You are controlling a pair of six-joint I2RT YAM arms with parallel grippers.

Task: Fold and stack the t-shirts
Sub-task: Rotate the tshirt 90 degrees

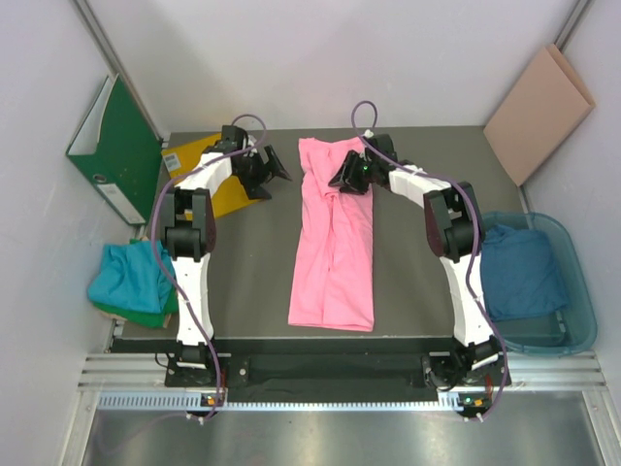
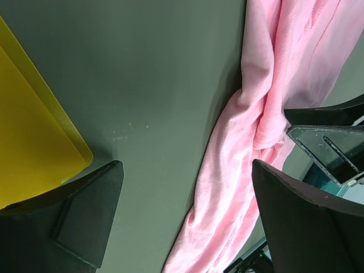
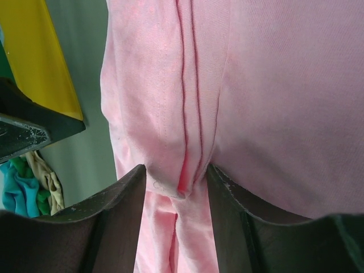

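Observation:
A bright pink t-shirt [image 1: 335,243] lies lengthwise down the middle of the table, folded narrow and bunched near its far end. My right gripper [image 1: 351,175] is at that bunch. In the right wrist view its fingers stand part open over a gathered ridge of the pink t-shirt [image 3: 273,85], so the right gripper [image 3: 176,177] is not yet shut on the cloth. My left gripper [image 1: 264,173] hovers wide open just left of the shirt, over bare table [image 2: 159,85] with nothing between its fingers. The left gripper [image 2: 187,170] sees the pink t-shirt [image 2: 239,170] edge close by.
A yellow sheet [image 1: 209,175] lies under the left arm, a green binder [image 1: 116,155] leans at far left, and a tan board [image 1: 539,112] at far right. Teal and green t-shirts [image 1: 126,282] are heaped at left. A dark blue t-shirt [image 1: 519,272] fills a clear bin [image 1: 577,330] at right.

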